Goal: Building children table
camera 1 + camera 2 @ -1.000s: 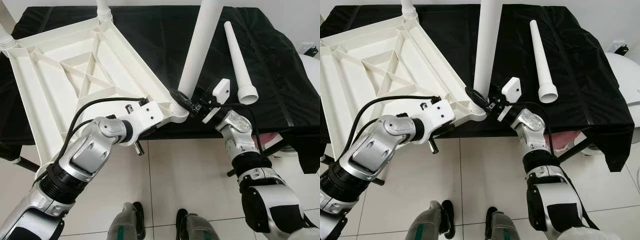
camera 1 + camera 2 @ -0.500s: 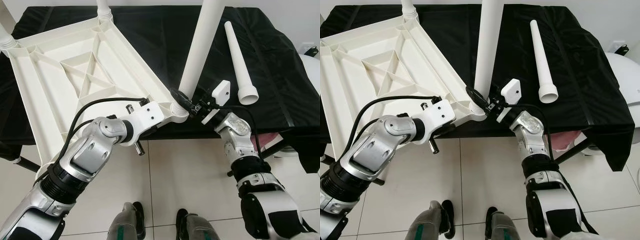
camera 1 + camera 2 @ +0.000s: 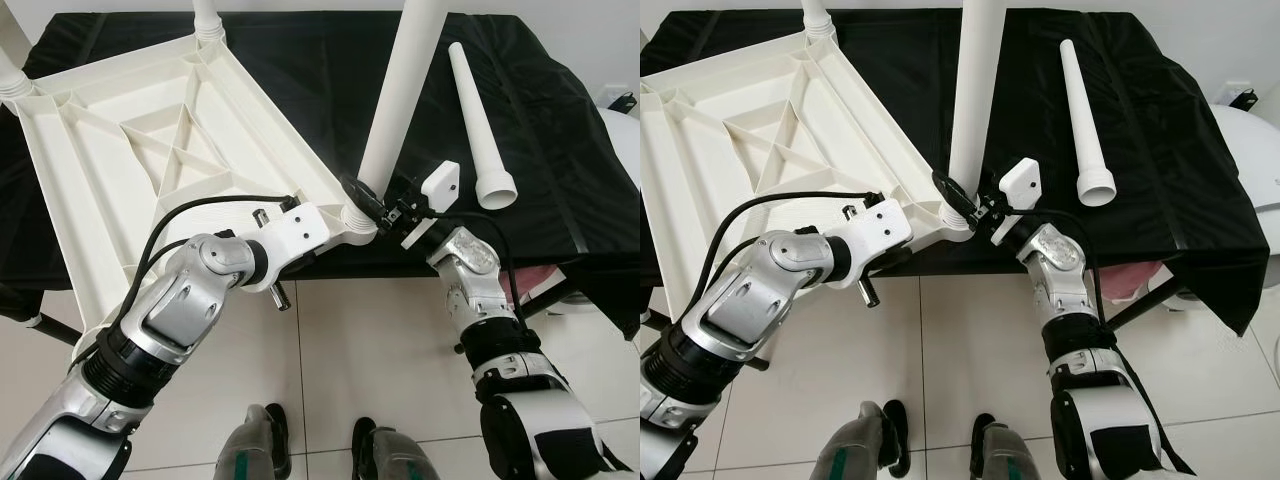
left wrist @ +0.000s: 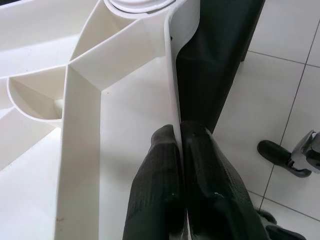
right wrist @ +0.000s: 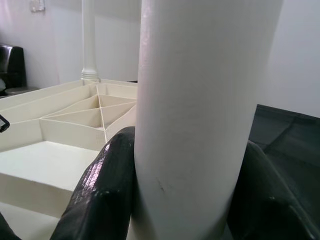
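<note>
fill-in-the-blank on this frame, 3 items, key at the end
1. The left tool pinches the tabletop's thin ____.
2. The right tool is shut on the upright ____ at the near corner socket.
3. The loose leg lies on the ____ cloth.

Missing words: rim; leg; black

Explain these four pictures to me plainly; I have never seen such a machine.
This is a humanoid robot with two silver arms, assembling a child's table. Two pictures look down from its head. There, a white plastic tabletop lies upside down on a surface draped in black cloth. The left gripper pinches the tabletop's rim, seen close up by the left wrist camera. The right gripper, seen by the right wrist camera, clasps an upright white table leg standing in the corner socket. Another leg lies loose on the cloth. The robot's feet stand on floor tiles.
</note>
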Motion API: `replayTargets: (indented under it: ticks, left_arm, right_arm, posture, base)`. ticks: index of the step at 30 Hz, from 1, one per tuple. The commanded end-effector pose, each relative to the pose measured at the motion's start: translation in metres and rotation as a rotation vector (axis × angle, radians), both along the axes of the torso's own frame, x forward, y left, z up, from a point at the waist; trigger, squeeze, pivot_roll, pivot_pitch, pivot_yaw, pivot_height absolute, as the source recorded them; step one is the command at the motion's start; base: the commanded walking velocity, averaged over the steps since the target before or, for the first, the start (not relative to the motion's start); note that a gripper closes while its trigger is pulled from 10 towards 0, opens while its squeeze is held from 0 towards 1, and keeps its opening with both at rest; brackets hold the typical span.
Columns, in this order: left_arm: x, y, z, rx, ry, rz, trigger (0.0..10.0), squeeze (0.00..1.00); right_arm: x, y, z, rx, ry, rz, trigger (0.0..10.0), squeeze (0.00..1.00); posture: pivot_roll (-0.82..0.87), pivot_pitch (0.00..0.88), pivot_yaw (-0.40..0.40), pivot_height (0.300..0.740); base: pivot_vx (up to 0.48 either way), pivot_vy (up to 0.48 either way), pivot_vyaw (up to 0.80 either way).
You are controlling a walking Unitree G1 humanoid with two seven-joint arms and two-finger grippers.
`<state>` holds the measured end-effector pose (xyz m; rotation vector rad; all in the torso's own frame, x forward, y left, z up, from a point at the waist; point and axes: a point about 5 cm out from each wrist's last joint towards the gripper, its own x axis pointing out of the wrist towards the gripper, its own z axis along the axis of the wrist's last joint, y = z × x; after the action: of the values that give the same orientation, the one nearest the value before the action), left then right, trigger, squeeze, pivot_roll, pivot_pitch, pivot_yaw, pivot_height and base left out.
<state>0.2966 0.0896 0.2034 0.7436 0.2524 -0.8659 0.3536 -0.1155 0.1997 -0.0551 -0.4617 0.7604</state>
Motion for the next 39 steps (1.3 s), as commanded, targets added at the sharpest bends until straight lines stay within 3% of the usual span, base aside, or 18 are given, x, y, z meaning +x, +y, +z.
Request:
replayTargets:
  ticks: [1, 39]
  left_arm:
    - [-0.003, -0.006, 0.021, -0.018, -0.111, -0.041, 10.0, 0.0]
    - [-0.004, -0.008, 0.021, -0.023, -0.112, -0.049, 10.0, 0.0]
  right_arm:
    - [0.0, -0.015, -0.023, -0.013, 0.113, -0.096, 10.0, 0.0]
    - [-0.012, -0.005, -0.027, 0.056, 0.12, -0.292, 10.0, 0.0]
  posture:
    - [-0.02, 0.194, -0.012, 0.74]
    - [-0.03, 0.185, -0.016, 0.74]
  base:
    - [0.0, 0.0, 0.0]
    - [0.0, 0.0, 0.0]
